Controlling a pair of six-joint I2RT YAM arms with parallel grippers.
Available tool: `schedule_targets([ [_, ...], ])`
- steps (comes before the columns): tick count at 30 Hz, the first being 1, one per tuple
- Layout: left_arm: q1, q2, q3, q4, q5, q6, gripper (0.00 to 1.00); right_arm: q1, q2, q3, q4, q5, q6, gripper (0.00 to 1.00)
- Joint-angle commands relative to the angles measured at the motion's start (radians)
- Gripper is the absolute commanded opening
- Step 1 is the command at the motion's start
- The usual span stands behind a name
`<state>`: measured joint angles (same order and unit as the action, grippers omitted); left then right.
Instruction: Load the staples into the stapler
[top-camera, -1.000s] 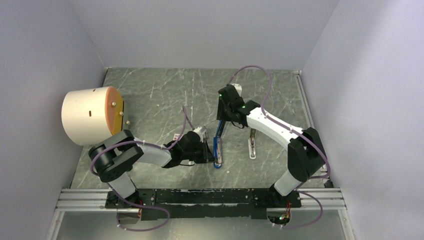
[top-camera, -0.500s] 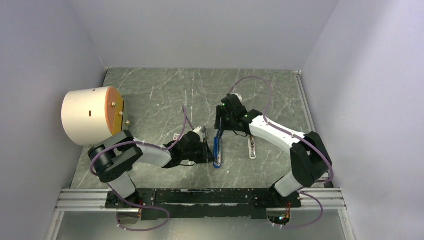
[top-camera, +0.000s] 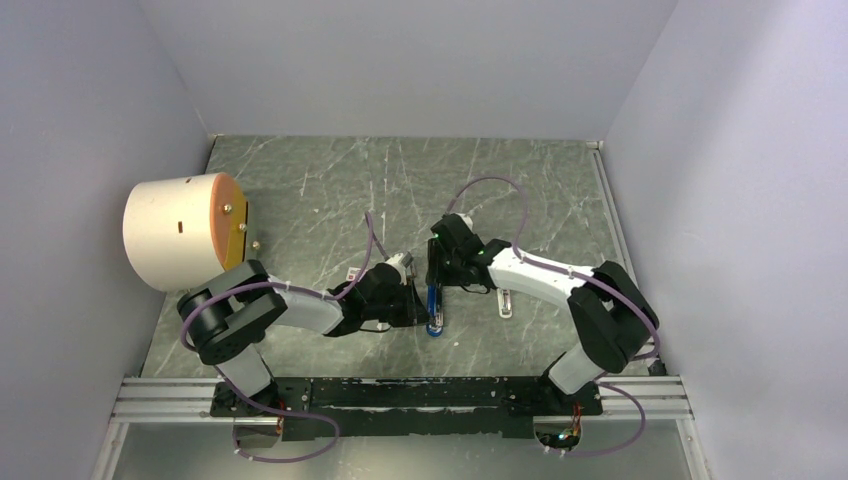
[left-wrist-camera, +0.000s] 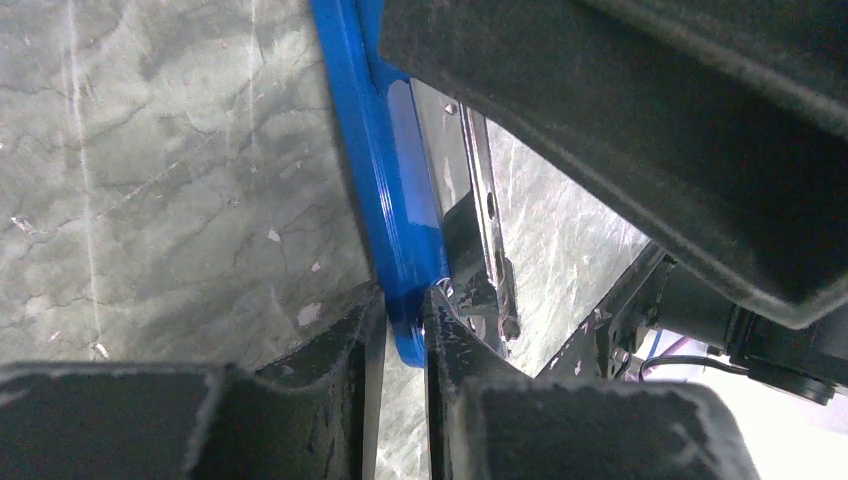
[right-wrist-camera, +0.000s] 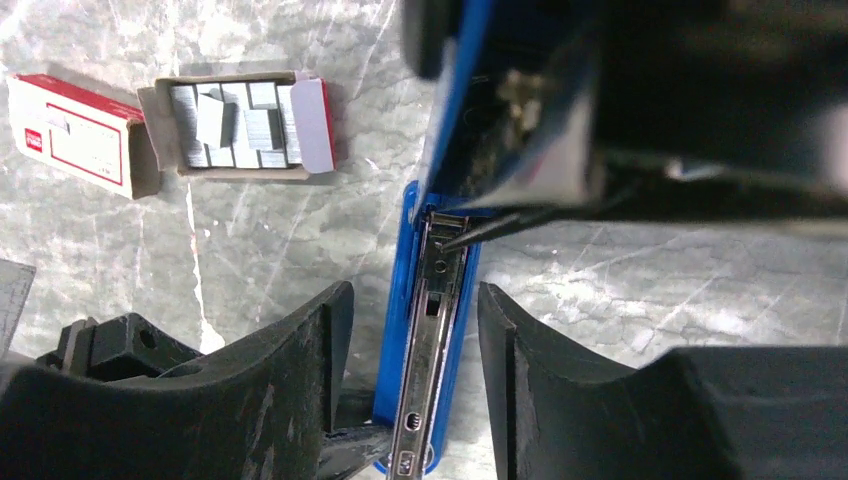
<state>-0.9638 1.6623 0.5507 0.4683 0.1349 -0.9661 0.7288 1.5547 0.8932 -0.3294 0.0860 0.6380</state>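
- Between the two arms, near the middle of the counter (top-camera: 320, 190), the stapler (top-camera: 432, 310) lies lengthwise with its metal channel (right-wrist-camera: 428, 330) facing up. Its upper arm (right-wrist-camera: 455, 95) is swung up, a blur close to the right wrist camera.
- At the near blue end, the left gripper (left-wrist-camera: 402, 300) is pinched tight on the stapler and pins it down. It has not shifted over the last second.
- Over the far half, the right gripper (right-wrist-camera: 415, 300) has drawn in from beyond the stapler's tip and dropped low, so from above it now hides much of the stapler's length. Its jaws stand apart, one finger either side of the channel with a gap on each side, and it carries nothing.
- By my reading the opening is done but the loading is not begun, as the channel looks bare.
- Left of the stapler, the staples (right-wrist-camera: 245, 125) sit in an open tray (right-wrist-camera: 158, 130) just beside the red box (right-wrist-camera: 75, 125). Two blocks lie loose on top of the others.
- To fetch them, the right gripper probably has to clear the raised upper arm and pass close to the left wrist.
- Right of the stapler lies a pale bar (top-camera: 506, 298), apart from it. A cream drum (top-camera: 180, 230) stands well off to the left.
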Motion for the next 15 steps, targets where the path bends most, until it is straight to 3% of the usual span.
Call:
schedule_targets([
  [1, -0.003, 0.044, -0.038, -0.112, -0.064, 0.040, 0.22, 0.009, 0.025, -0.011, 0.021, 0.009, 0.032, 0.49],
  [4, -0.003, 0.027, -0.053, -0.101, -0.070, 0.039, 0.24, 0.009, 0.035, -0.008, 0.031, 0.020, 0.038, 0.39],
  [15, 0.007, -0.040, -0.103, -0.036, -0.077, 0.007, 0.31, 0.010, 0.089, 0.034, -0.014, 0.088, 0.057, 0.34],
])
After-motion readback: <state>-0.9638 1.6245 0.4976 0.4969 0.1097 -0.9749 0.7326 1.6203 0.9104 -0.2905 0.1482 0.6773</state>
